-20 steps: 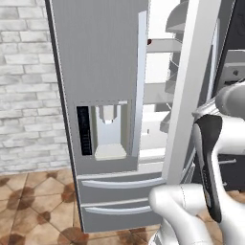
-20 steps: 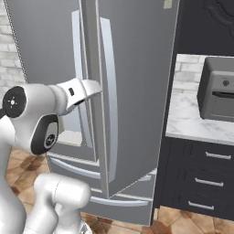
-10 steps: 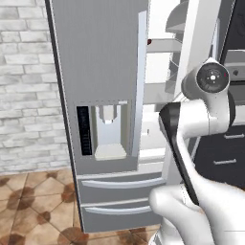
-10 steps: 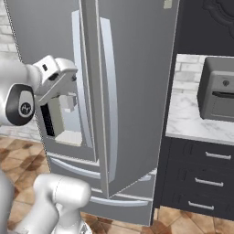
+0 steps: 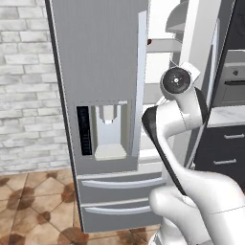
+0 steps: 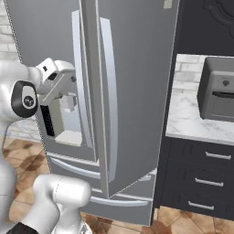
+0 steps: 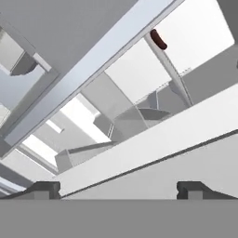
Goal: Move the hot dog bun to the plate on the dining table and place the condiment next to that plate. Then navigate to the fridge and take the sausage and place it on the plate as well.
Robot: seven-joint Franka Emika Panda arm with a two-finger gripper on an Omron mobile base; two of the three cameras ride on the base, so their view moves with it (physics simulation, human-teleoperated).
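The fridge (image 5: 105, 95) stands with one door ajar, its white shelved interior exposed. The gripper (image 7: 118, 188), jaws spread wide and holding nothing, faces that interior. The sausage (image 7: 158, 39), a dark red-brown cylinder, lies on a white shelf inside the fridge, well apart from the fingertips (image 7: 45, 189).

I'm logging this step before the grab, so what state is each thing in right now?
fridge: right door swung open, left door shut, white shelves showing.
bottom drawers: both shut.
sausage: lying on a white shelf inside the fridge, untouched.
gripper: open, empty, fingers pointed into the fridge, well short of the sausage.
black cabinet drawers: shut.
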